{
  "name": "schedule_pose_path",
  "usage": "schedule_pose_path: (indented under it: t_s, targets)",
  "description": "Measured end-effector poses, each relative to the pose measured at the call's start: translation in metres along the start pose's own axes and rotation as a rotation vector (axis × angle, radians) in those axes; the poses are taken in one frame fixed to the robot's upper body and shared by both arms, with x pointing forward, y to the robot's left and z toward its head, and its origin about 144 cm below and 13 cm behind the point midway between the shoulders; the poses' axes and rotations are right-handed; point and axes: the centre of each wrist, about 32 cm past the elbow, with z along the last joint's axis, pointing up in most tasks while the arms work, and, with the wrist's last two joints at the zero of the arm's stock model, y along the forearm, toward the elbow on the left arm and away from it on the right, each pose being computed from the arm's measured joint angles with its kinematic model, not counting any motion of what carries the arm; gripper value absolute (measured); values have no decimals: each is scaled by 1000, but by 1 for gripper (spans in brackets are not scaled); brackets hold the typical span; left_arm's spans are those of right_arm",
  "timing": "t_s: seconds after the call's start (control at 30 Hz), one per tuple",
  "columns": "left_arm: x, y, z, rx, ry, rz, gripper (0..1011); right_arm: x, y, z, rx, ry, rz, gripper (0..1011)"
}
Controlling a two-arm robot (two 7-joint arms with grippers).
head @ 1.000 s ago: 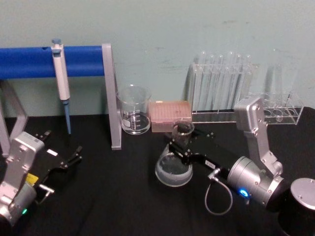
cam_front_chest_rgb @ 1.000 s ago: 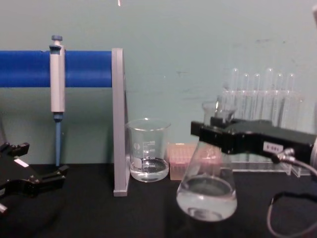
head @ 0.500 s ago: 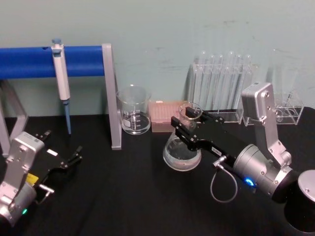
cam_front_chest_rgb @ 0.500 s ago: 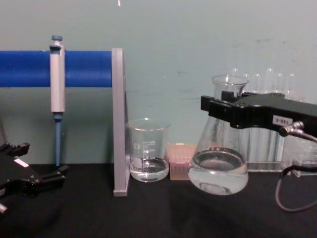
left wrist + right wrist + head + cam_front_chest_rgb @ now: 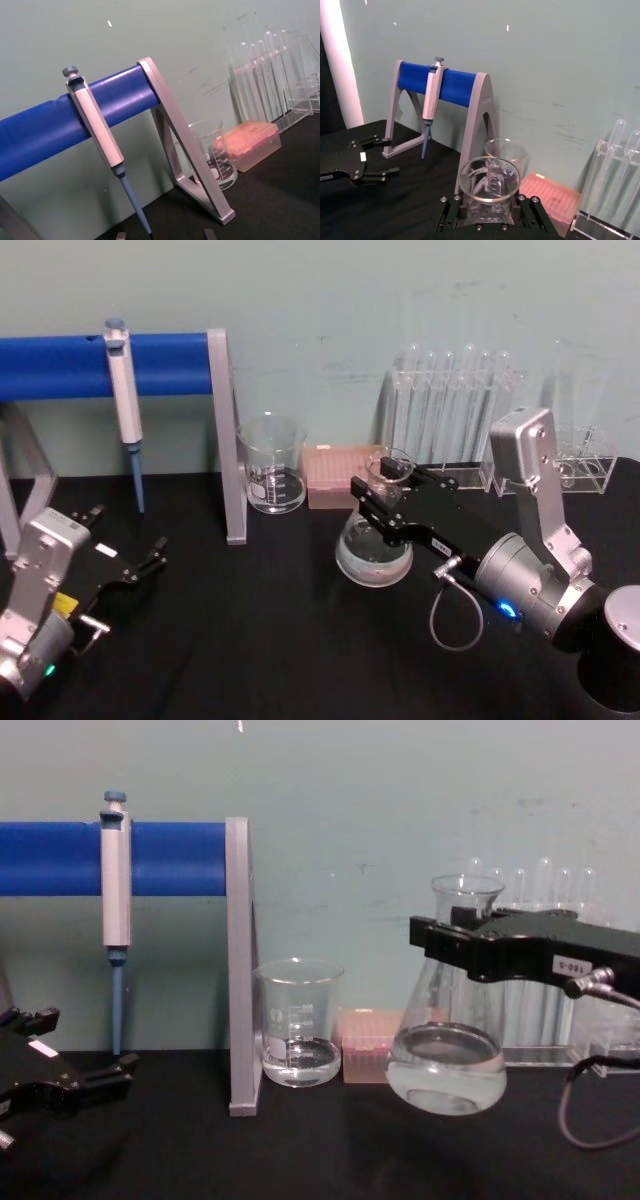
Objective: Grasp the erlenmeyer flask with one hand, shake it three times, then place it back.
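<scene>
pipette [image 5: 122, 400] hanging on the blue stand [image 5: 60, 365] | beaker [image 5: 271, 475] with a bit of clear liquid, right by the stand's leg | pink tip box [image 5: 340, 470] just beside it | test tube rack [image 5: 450, 425] back by the wall

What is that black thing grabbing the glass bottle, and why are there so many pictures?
It is a robot with two arms. The pictures come from cameras on its head, its chest and each wrist. The right gripper has shut its fingers on the neck of the erlenmeyer flask, a cone-shaped bottle holding a little clear liquid. The left gripper sits open at the table's left side. On the black table stand a beaker, a pink box, a rack of test tubes and a blue stand with a pipette hanging on it.
</scene>
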Motion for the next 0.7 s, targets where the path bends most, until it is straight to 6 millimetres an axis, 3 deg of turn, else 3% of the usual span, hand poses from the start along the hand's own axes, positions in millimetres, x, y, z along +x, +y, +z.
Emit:
schedule_pose_path:
  t_s: [0.7]
  targets:
    - [0, 0, 0, 0, 0, 0, 1001, -4, 2, -5, -18, 4, 8, 451]
